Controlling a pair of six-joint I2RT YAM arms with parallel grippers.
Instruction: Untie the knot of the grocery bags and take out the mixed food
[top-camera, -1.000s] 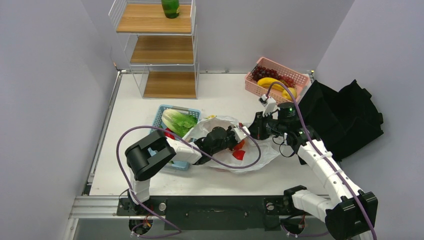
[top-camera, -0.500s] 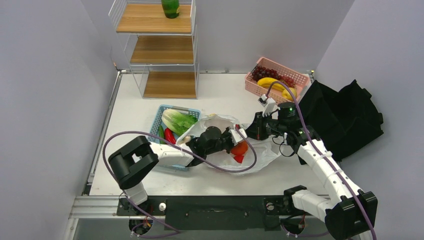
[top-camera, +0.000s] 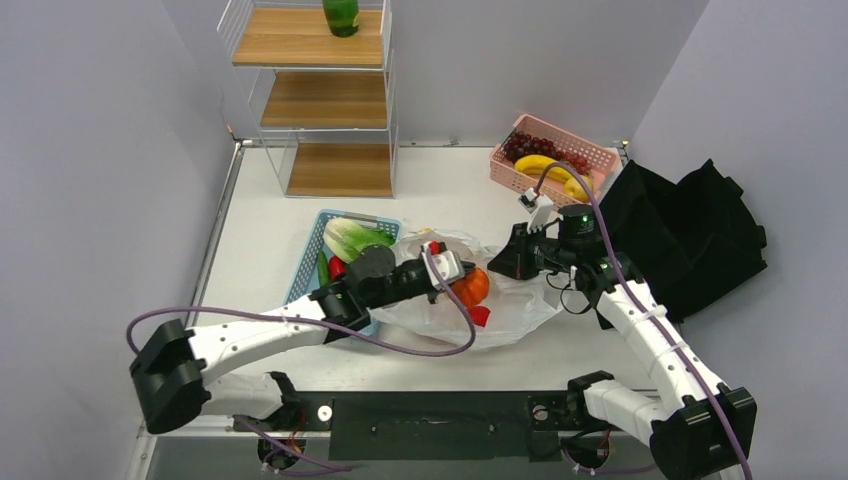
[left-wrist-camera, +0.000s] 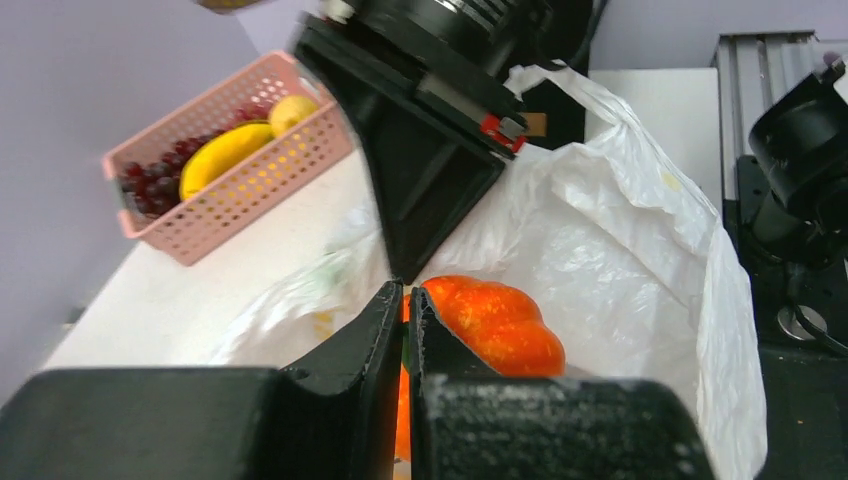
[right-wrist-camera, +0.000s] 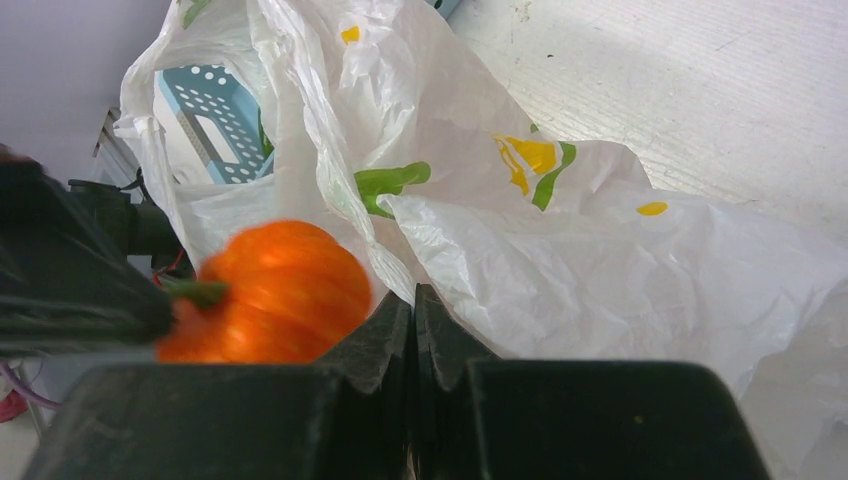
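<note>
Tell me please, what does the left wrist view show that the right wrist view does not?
Only the left wrist view shows the pink basket with banana and grapes. Only the right wrist view shows the blue basket. Both show the orange pumpkin and the white plastic bag.

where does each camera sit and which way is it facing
Top external: fixed high behind the bases, looking down on the table; both arms show, left gripper and right gripper meeting at the grocery bag.
Left wrist: on the left arm, facing along its closed fingers to the pumpkin, with the pink basket beyond.
Right wrist: on the right arm, facing along its closed fingers over the bag toward the blue basket.
Shared: both wrist views show pumpkin and bag, from opposite sides.
</note>
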